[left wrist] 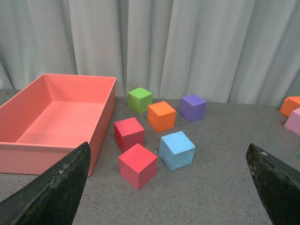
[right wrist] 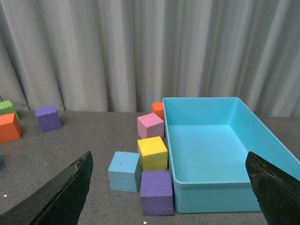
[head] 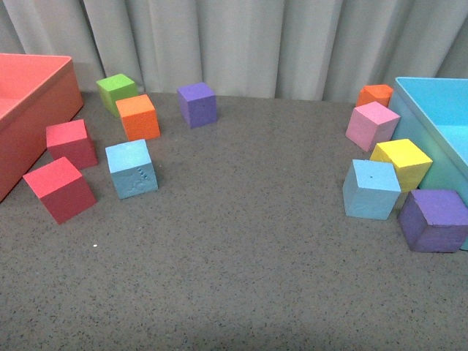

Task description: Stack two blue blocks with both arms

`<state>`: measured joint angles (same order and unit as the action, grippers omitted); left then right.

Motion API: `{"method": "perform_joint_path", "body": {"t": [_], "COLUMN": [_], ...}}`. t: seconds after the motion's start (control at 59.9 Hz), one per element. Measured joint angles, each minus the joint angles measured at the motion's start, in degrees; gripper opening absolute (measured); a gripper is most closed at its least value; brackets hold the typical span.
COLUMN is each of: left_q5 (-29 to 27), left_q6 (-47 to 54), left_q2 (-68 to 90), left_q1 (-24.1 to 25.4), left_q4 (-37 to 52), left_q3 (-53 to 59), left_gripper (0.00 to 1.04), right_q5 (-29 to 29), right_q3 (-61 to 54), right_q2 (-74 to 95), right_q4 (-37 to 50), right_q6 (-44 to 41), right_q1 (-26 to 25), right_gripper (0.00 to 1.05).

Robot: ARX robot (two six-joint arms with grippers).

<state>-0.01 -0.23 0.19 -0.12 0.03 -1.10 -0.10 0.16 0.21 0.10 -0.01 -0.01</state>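
The dented blue block [head: 131,169] and the second blue block [head: 371,189] are set well apart on the surface [head: 241,256]. The left fingers [left wrist: 61,187] and right fingers [right wrist: 65,192] are spread wide.

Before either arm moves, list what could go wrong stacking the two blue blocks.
The right blue block is crowded by the yellow block and purple block; grabbing it could bump or catch a neighbour. The left blue block lies far across the table, so the carry may end in a crooked stack.
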Motion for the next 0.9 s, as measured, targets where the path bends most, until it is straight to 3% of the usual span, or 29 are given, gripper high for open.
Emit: {"method": "perform_joint_path", "body": {"t": [0.902], "left_q5": [0.00], "left_q6": [0.00], "left_q2": [0.00], "left_q1": [0.00], "left_q4": [0.00], "left_q3": [0.00], "left_gripper": [0.98], "right_q5": [0.00], "right_q3": [0.00], "right_q2": [0.00], "right_q4": [0.00], "right_q6": [0.00], "right_q1": [0.00], "right_gripper": [0.95]}}
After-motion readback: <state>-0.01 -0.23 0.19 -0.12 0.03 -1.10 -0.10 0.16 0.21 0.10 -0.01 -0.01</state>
